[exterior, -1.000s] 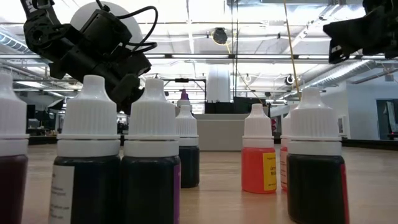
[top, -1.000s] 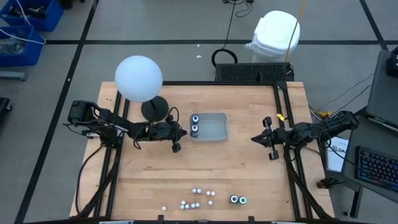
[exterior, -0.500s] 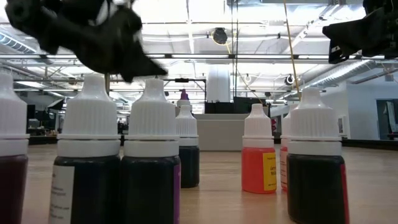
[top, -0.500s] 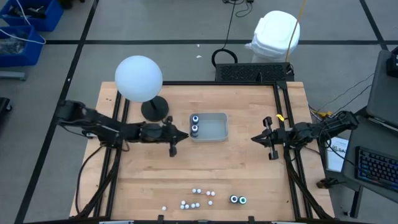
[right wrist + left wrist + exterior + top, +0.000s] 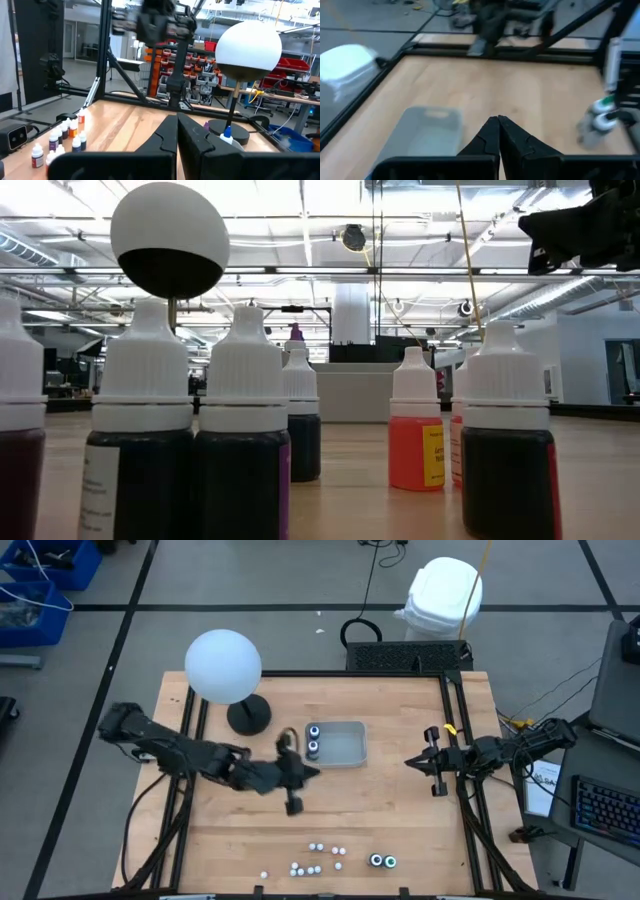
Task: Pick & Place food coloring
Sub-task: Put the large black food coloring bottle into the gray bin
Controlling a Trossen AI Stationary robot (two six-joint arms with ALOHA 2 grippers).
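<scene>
Wooden bench (image 5: 400, 810): left gripper (image 5: 293, 802), fingers pressed together and empty, sits between clear tray (image 5: 345, 745) and food coloring bottles (image 5: 318, 858), apparently en route for one; right gripper (image 5: 437, 785), likewise closed, waits aside.

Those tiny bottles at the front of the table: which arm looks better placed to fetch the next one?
Probably the left. The left gripper, fingers shut, hangs over mid-table between the clear tray and the small bottles. The right gripper, also shut, waits by the table's right rail, farther away.
</scene>
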